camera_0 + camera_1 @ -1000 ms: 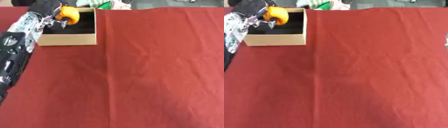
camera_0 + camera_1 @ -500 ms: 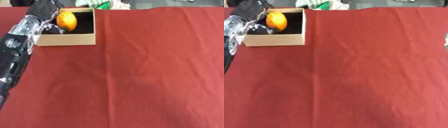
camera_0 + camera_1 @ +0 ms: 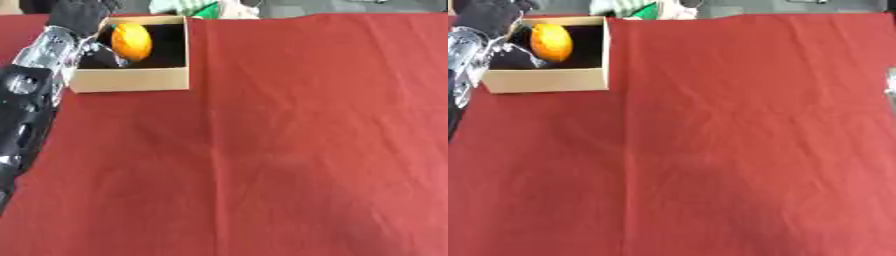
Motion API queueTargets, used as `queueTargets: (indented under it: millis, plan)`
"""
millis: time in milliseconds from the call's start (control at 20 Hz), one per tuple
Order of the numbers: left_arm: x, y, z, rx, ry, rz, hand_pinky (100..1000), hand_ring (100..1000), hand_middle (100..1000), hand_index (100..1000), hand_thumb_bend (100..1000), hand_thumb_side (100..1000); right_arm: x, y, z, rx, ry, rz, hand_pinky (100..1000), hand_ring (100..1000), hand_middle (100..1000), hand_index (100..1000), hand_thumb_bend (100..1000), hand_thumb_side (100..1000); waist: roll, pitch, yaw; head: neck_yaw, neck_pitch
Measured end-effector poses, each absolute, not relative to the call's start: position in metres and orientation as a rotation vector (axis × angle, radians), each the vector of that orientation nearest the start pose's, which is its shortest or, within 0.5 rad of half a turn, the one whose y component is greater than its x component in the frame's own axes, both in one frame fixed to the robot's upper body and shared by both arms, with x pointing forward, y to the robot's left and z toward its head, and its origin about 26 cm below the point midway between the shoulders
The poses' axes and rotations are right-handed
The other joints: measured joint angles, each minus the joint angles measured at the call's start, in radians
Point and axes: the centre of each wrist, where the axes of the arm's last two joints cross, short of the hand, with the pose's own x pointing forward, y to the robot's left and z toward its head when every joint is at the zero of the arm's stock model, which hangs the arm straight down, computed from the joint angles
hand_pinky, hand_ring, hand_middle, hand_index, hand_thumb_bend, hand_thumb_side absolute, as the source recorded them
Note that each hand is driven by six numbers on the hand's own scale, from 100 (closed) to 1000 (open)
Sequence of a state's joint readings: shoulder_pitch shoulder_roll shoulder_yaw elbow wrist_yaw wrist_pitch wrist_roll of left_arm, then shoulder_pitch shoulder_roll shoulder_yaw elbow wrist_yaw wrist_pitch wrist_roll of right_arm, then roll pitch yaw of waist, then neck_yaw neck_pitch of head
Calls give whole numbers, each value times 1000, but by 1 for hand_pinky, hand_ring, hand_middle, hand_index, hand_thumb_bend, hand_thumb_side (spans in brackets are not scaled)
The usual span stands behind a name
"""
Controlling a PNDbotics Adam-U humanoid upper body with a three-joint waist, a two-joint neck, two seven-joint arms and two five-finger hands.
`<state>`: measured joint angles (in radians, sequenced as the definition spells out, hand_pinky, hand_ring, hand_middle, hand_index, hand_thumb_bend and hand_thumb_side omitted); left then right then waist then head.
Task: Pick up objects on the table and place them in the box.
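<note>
Orange fruit (image 3: 131, 41) lay inside the box (image 3: 131, 80) on the red cloth (image 3: 289, 145); whether the left hand (image 3: 77, 15) beside it gripped anything could not be told.

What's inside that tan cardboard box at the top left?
An orange round fruit sits inside the tan cardboard box. The black left hand covers the box's left side, so anything there is hidden.
</note>
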<state>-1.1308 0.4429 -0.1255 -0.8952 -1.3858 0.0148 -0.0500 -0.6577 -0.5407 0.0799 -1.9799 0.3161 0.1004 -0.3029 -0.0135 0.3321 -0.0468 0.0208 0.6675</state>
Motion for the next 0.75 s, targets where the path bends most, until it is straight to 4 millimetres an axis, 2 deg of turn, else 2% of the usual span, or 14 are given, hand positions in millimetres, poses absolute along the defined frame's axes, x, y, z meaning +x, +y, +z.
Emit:
queueTargets:
  millis: [150, 300, 600, 700, 750]
  plan:
    - [479, 252, 297, 1699, -1527, -1246, 625, 800, 744, 866, 527, 323, 311, -237, 310, 1044, 3354, -505, 933, 869, 809, 918, 100, 968, 3, 0, 3, -6, 2]
    - [455, 249, 319, 1704, -1693, -1138, 600, 782, 723, 850, 494, 298, 311, -238, 310, 1049, 3355, -503, 933, 869, 809, 918, 100, 965, 6, 0, 7, -13, 9]
    - [387, 246, 350, 1563, -2074, -859, 560, 753, 688, 846, 449, 252, 311, -239, 311, 1060, 3347, -497, 932, 869, 809, 917, 100, 961, 11, 0, 17, -25, 11]
    - [363, 244, 354, 1475, -2191, -781, 554, 749, 683, 846, 447, 255, 311, -239, 311, 1062, 3343, -495, 932, 869, 810, 917, 100, 960, 11, 0, 18, -29, 14]
    - [352, 244, 355, 1433, -2241, -746, 553, 747, 678, 847, 447, 287, 311, -239, 311, 1063, 3341, -494, 932, 869, 810, 917, 100, 960, 11, 0, 19, -32, 15]
